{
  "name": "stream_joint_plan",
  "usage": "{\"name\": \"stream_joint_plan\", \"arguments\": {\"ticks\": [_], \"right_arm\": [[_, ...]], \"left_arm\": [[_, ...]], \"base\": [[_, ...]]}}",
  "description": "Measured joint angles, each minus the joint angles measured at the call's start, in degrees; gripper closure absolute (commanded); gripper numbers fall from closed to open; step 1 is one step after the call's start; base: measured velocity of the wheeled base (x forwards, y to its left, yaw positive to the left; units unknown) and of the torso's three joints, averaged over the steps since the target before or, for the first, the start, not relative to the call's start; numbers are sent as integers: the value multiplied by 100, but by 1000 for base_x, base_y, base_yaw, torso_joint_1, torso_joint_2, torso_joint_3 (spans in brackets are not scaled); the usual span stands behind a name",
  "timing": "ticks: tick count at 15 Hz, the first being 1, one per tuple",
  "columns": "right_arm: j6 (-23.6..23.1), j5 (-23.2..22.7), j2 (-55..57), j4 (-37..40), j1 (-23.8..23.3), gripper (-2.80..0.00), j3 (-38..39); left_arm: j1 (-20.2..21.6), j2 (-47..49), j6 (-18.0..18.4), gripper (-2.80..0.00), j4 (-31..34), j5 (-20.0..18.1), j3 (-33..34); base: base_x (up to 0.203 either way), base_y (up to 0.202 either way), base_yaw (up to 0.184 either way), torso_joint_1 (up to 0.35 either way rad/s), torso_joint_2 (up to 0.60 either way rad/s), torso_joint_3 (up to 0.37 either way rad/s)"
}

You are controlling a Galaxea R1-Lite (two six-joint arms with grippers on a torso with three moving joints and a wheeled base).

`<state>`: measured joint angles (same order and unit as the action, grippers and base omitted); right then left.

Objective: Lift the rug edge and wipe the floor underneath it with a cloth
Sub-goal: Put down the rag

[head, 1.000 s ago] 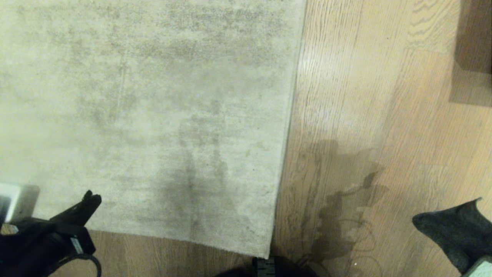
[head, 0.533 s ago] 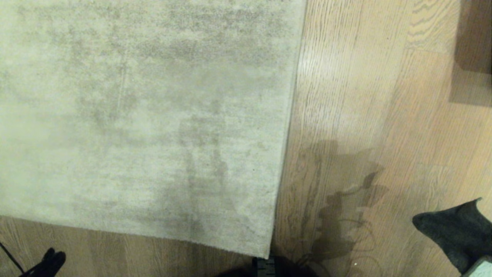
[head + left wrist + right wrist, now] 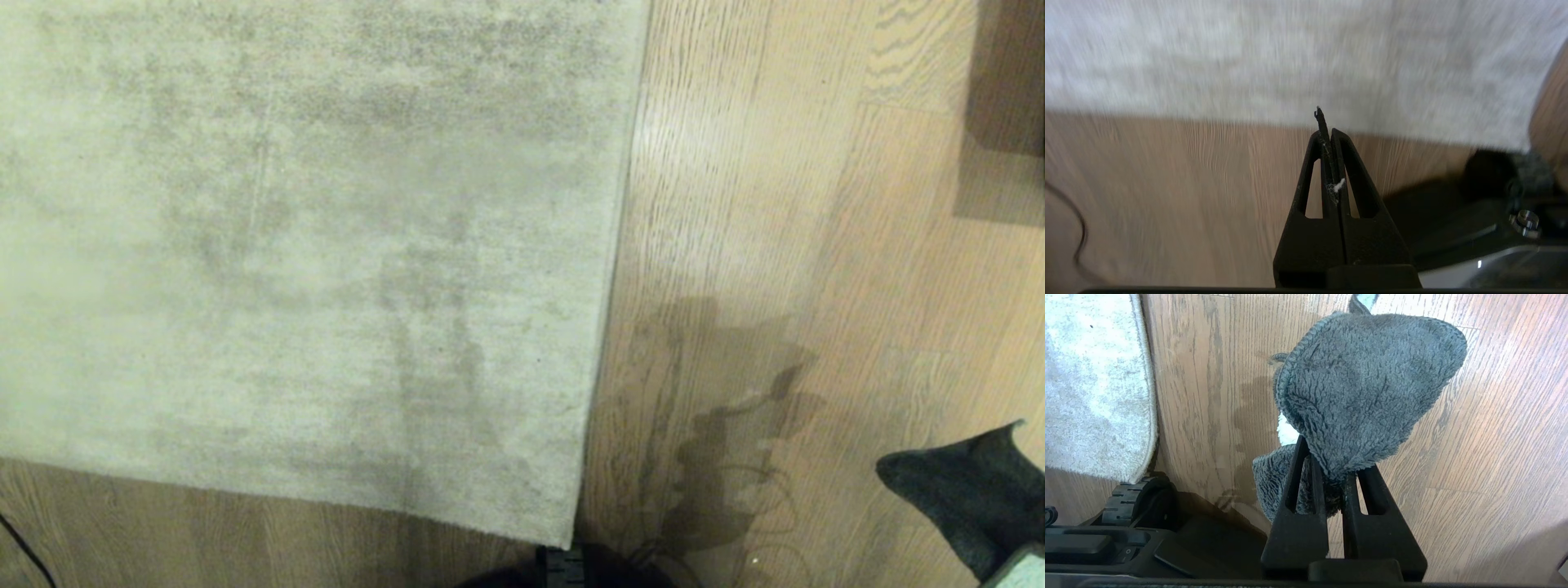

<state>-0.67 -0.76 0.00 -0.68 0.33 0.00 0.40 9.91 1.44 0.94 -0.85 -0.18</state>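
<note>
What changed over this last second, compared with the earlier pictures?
The left gripper, shut and empty, pulled back off the rug's near edge and dropped out of the head view. The rug lies flat as before, and the right gripper still holds the cloth over the floor.

Nothing here carries any writing that I can read: no letters, numbers, brand marks or signs show on the pale grey-beige mottled rug (image 3: 310,245), on the light-brown wooden plank floor (image 3: 775,204), or on the dark grey-green fluffy cloth (image 3: 1367,384). The black base (image 3: 1126,543) of the robot bears a small switch, marked with a circle.
</note>
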Motion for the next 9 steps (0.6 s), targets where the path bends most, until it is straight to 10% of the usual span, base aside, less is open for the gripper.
{"name": "stream_joint_plan", "arguments": {"ticks": [9], "right_arm": [[1, 1, 0, 2, 0, 0, 0]], "left_arm": [[-40, -964, -5, 0, -40, 62, 18]], "base": [[0, 0, 0, 0, 0, 0]]}}
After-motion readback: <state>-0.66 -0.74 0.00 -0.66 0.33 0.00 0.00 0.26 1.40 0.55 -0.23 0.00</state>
